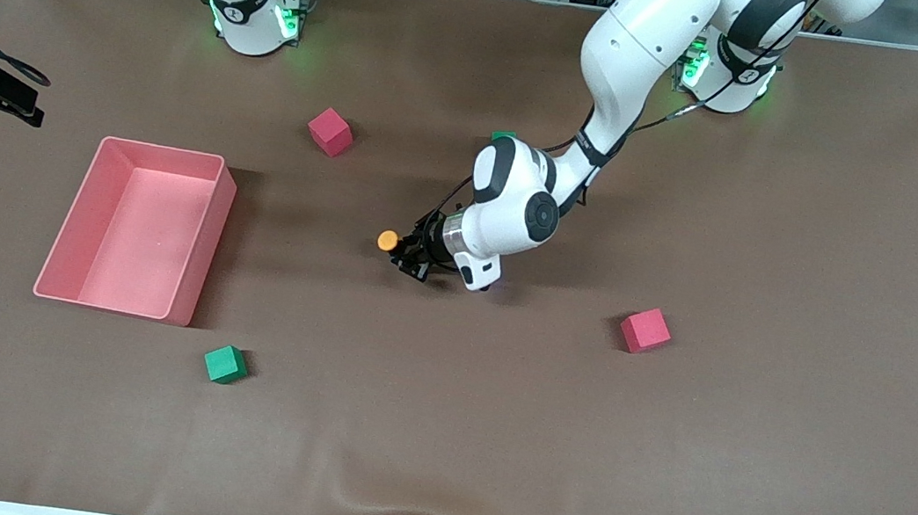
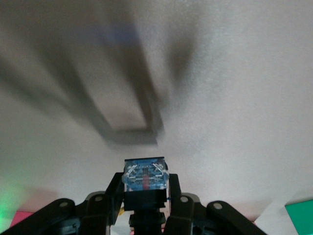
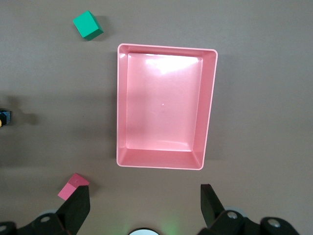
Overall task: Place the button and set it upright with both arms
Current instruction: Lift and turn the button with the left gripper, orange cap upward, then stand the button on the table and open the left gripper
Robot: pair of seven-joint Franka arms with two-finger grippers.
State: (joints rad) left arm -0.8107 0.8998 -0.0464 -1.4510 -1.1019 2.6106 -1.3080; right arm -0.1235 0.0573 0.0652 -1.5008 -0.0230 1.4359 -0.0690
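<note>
The button (image 1: 388,240) has a round orange cap and a black body. It lies sideways in my left gripper (image 1: 408,253), cap pointing toward the right arm's end of the table, low over the table's middle. In the left wrist view the black fingers (image 2: 111,196) are shut on the button's body (image 2: 145,175), whose clear end faces the camera. My right gripper (image 3: 144,193) is open and empty, high above the table beside the pink bin (image 3: 209,112). The right arm waits there.
The pink bin (image 1: 198,254) stands toward the right arm's end. A red cube (image 1: 329,131) and a green cube (image 1: 225,364) lie near it. Another red cube (image 1: 645,330) lies toward the left arm's end. A green cube (image 1: 503,135) peeks out by the left arm.
</note>
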